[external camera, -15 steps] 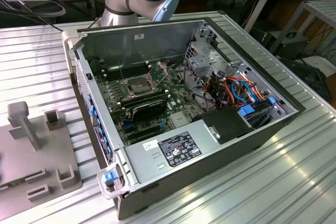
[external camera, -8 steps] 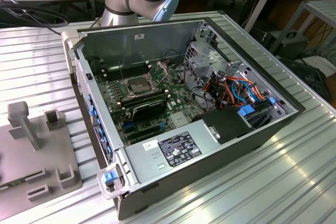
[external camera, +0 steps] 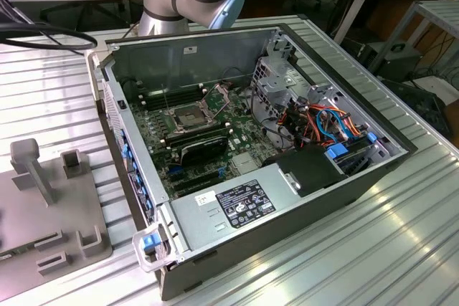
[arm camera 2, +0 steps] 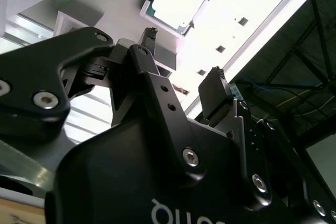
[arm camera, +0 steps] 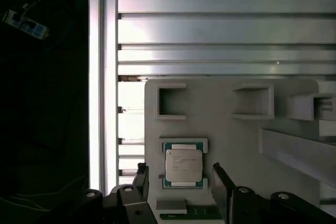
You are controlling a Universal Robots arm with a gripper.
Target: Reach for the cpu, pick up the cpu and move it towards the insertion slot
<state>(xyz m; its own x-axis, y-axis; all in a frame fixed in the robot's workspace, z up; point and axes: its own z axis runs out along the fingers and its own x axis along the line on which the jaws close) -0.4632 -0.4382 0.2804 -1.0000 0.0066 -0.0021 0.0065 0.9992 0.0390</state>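
I read the gripper [arm camera: 178, 169] part open and empty, jaws standing either side of the cpu [arm camera: 182, 164]. The cpu lies flat in a recess of the grey tray [arm camera: 236, 145]. The slot [external camera: 188, 115] sits inside the case [external camera: 179, 55].

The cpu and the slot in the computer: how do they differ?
The cpu is a pale plain plate; the slot has a dark centre in a silver frame. The cpu lies in a holder on a grey tray; the slot sits on the board inside the open case. The open claw is close to the cpu, not the slot. Both are square and lie flat.
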